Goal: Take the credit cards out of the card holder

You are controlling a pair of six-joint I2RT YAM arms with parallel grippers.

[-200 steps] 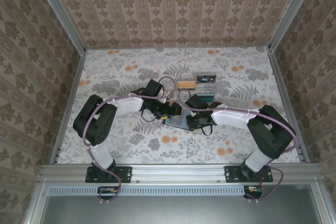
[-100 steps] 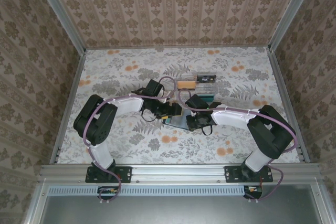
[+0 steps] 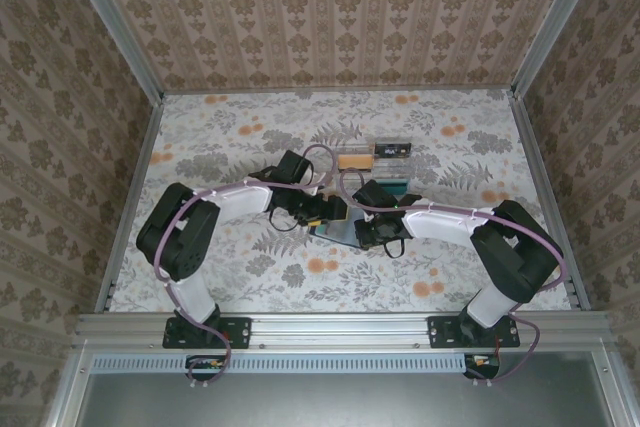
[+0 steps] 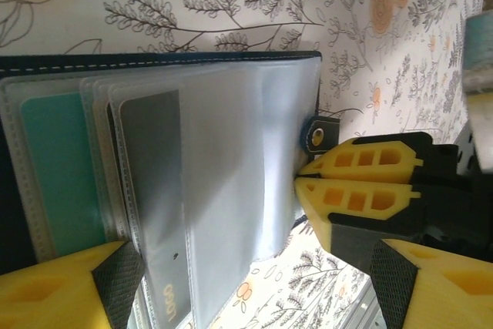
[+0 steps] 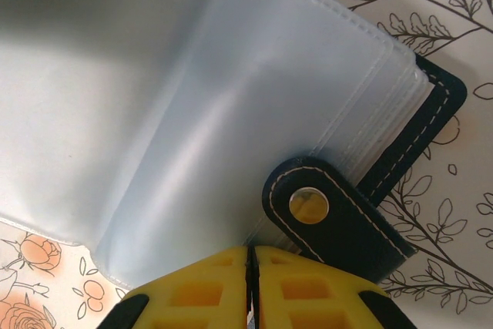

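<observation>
The only writing seen up close is a short line of pale characters printed sideways near one end of a flat grey card (image 4: 150,190). It is too small and blurred to read, and no brand shows anywhere.

That card sits in a clear plastic sleeve (image 4: 231,175) of the dark blue, white-stitched folding card holder (image 4: 154,61). The holder lies open on the floral-print table (image 3: 220,137), mid-table between the two arms. A thin plastic teal card (image 4: 62,175) is tucked in a sleeve further back in the same stack. The holder's small dark tab (image 5: 350,229) carries a round metal snap (image 5: 308,206) and sticks out past the sleeves' edge.

The right gripper (image 5: 250,256) has its yellow fingers (image 4: 362,194) almost together with a small gap. Their tips meet the sleeves' edge just beside the tab, but I cannot tell whether a sleeve is pinched between them. The left gripper (image 4: 254,279) is spread wide, one finger over the sleeves and the other out beyond the holder's edge, holding nothing.

Compared with a second ago, hardly anything differs. The left arm's dark elbow (image 3: 178,237) sits a shade lower and further left. The holder and both grippers are where they were.
</observation>
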